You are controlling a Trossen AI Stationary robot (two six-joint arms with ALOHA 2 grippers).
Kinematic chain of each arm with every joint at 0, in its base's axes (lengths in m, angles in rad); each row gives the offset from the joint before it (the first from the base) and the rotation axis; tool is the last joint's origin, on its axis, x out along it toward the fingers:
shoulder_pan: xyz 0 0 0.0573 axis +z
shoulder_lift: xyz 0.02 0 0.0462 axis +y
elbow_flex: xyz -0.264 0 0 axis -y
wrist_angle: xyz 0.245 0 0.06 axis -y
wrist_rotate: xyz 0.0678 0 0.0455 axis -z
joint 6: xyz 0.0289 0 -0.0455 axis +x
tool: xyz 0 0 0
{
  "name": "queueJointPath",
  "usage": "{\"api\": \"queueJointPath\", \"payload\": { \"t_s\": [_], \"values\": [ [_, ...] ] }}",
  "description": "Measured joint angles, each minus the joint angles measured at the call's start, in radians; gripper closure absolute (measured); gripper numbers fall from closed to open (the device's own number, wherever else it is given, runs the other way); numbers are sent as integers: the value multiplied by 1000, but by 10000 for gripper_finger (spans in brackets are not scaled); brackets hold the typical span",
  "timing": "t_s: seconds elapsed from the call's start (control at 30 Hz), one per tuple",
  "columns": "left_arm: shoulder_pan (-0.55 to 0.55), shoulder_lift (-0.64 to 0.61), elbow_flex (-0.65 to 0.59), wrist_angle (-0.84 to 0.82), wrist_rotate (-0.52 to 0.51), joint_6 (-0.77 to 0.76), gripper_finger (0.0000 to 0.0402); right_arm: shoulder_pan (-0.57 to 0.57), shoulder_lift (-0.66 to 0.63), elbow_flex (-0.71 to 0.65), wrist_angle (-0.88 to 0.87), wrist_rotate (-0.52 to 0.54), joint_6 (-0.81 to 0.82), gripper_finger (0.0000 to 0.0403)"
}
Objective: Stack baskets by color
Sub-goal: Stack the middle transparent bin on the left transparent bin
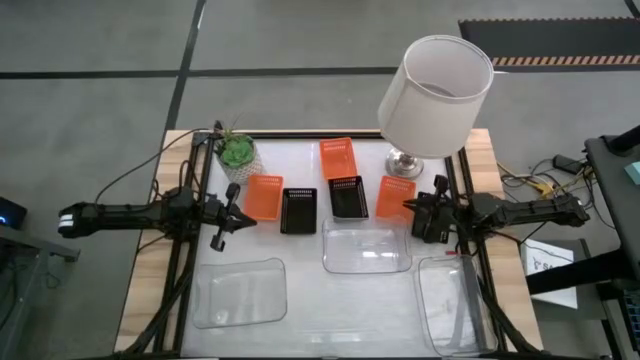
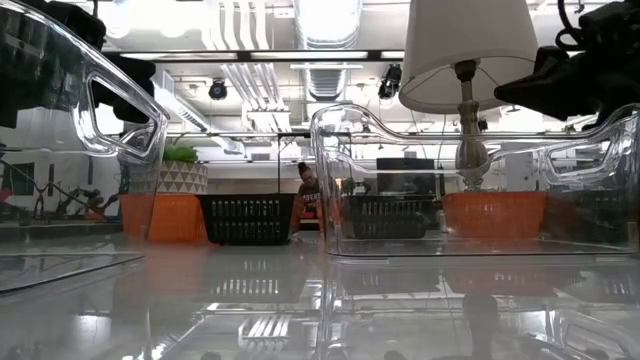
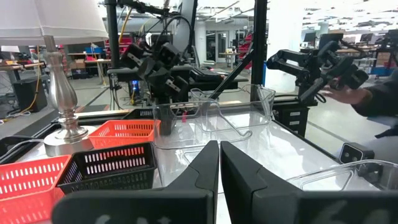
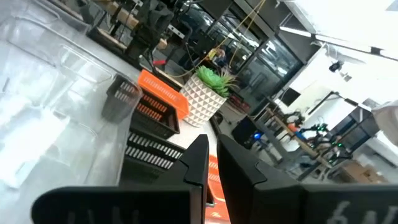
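Orange and black baskets sit in a loose row across the back half of the table (image 1: 300,300). From left to right there is an orange basket (image 1: 264,197), a black basket (image 1: 298,210), a second black basket (image 1: 348,196) and another orange basket (image 1: 395,197). A third orange basket (image 1: 338,158) lies behind the second black one, nearer the back edge.

Three clear trays lie closer to the front. The middle tray (image 1: 366,246) is just in front of the second black basket and the orange basket on the right. The left tray (image 1: 238,292) and the right tray (image 1: 452,305) sit near the front corners.

The left gripper (image 1: 222,222) hangs over the table just left of the first orange basket. Its fingers (image 3: 205,171) are pressed together and it holds nothing.

The right gripper (image 1: 408,207) hangs at the right side of the orange basket on the right, very close to it. Its fingers (image 4: 198,158) are nearly closed, with only a thin gap, and nothing is between them.

A lamp (image 1: 432,95) stands at the back right, and a plant (image 1: 238,152) stands at the back left.
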Motion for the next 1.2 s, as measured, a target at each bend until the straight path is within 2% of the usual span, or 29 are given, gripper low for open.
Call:
{"api": "queueJointPath", "payload": {
  "t_s": [0.1,0.27,0.37,0.57,0.67,0.73,0.8,0.9,1.03,1.2],
  "values": [
    [0,0,0,0,0,15,402,0,0,0,0,0,-2,376],
    [1,-2,0,13,-31,350,402,0,0,0,0,0,-7,376],
    [1,-4,0,25,-32,365,402,0,0,0,3,-6,39,376],
    [1,-3,0,38,-32,375,402,0,0,0,7,-31,314,376],
    [0,-2,0,44,-32,376,402,2,0,0,12,-35,537,376],
    [0,-1,0,71,-27,336,402,2,0,0,33,-30,676,376],
    [0,-2,0,95,-25,298,402,2,-1,0,58,-27,743,376],
    [0,0,0,155,-6,199,402,2,1,0,120,-28,742,376],
    [-1,7,0,254,11,-101,402,2,1,0,246,-27,730,376],
    [-6,6,0,373,26,-141,402,2,11,0,257,-27,746,376]
  ]
}}
